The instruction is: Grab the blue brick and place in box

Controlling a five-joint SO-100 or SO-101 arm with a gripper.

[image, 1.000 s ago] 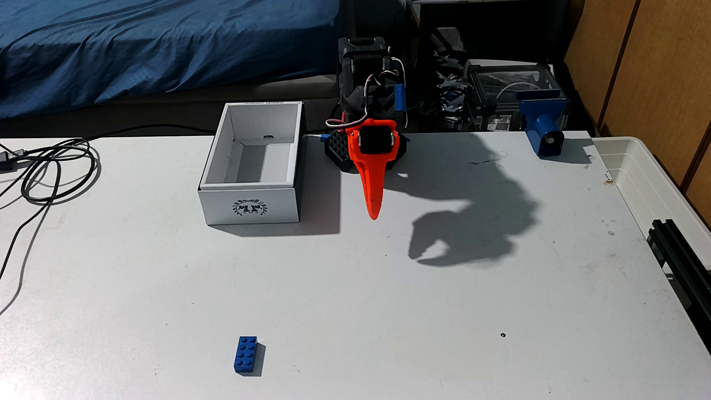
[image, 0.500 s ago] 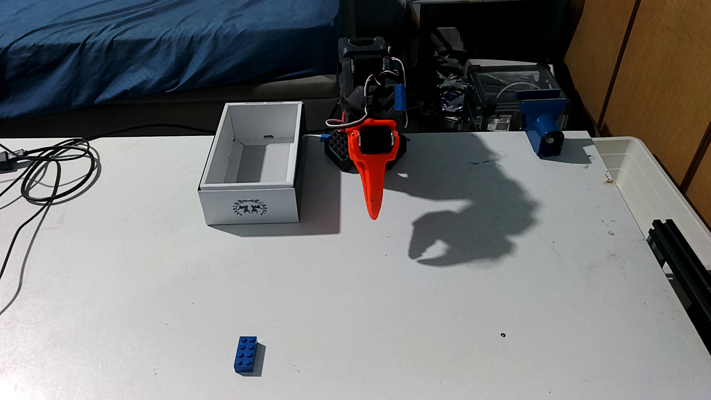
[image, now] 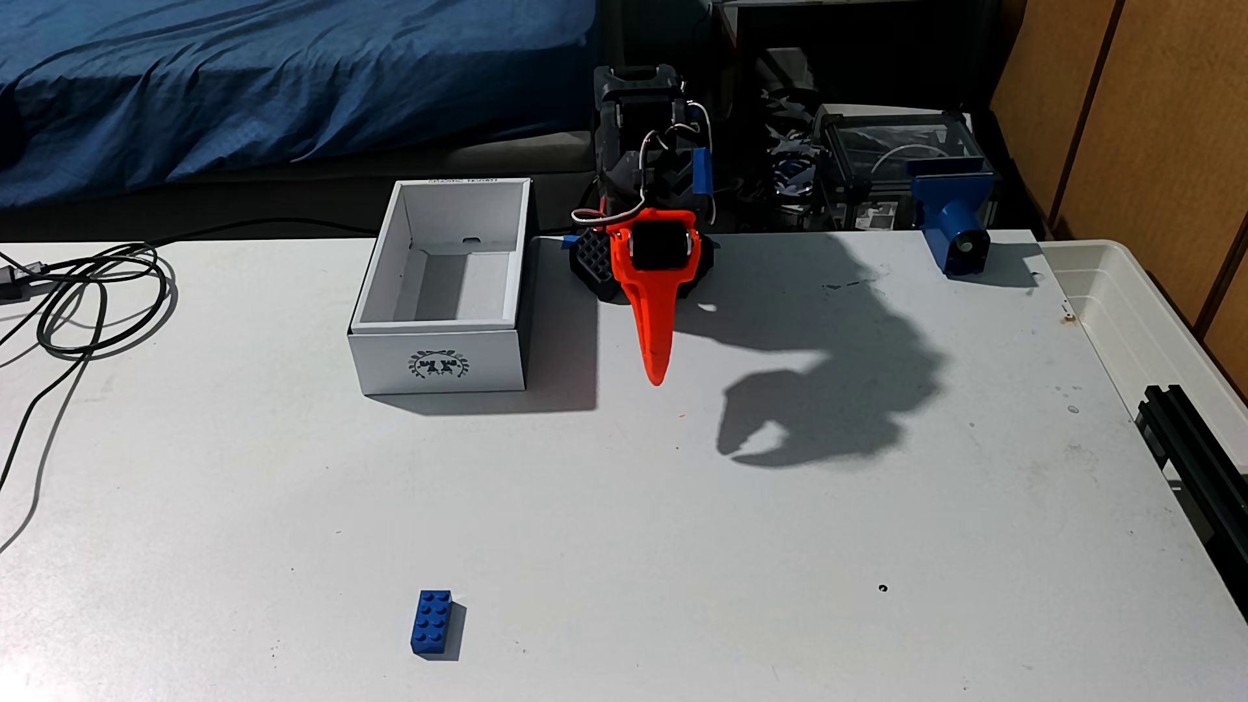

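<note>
The blue brick [image: 432,624] lies studs up near the front edge of the white table, left of centre. The white box [image: 439,364], open at the top with nothing inside, stands at the back left with its black wreath emblem facing the camera. My gripper [image: 655,378] hangs above the table just right of the box, its orange finger pointing down and forward, far behind the brick. Its second finger is hidden behind the orange one. Its shadow on the table shows the tips together. Nothing is held.
A coil of black cables [image: 88,304] lies at the left edge. A blue clamp-like part [image: 952,223] sits at the back right corner, with a translucent white tub [image: 1148,324] and a black rail [image: 1195,445] along the right side.
</note>
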